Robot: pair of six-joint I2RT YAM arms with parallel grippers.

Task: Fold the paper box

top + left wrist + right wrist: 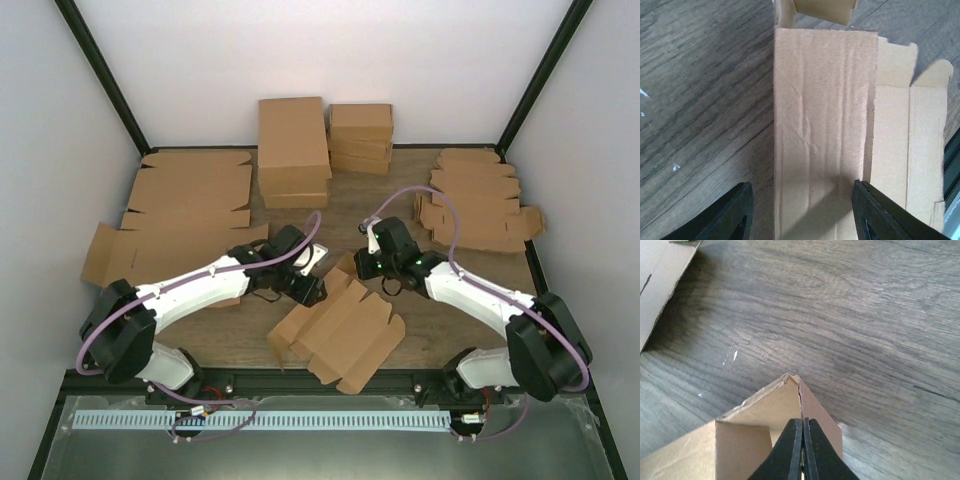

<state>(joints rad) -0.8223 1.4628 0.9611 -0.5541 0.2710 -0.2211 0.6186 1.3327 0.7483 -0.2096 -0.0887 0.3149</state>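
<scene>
The paper box [345,335] lies partly folded at the table's near middle, a brown die-cut piece with side flaps. My left gripper [308,290] hovers over its left end. In the left wrist view a raised panel of the box [825,100] runs between the open jaws of my left gripper [802,184]; the left finger [737,210] stands clear over the wood, and the right finger [875,210] is at the panel's edge. My right gripper [360,265] is at the box's far corner. In the right wrist view my right gripper [803,420] is shut on a flap of the box [770,410].
Two stacks of folded brown boxes [293,150] [360,137] stand at the back. Large flat cardboard sheets [190,200] lie at the left, and one corner of a sheet [660,280] shows in the right wrist view. A pile of die-cut pieces [480,205] lies at the right.
</scene>
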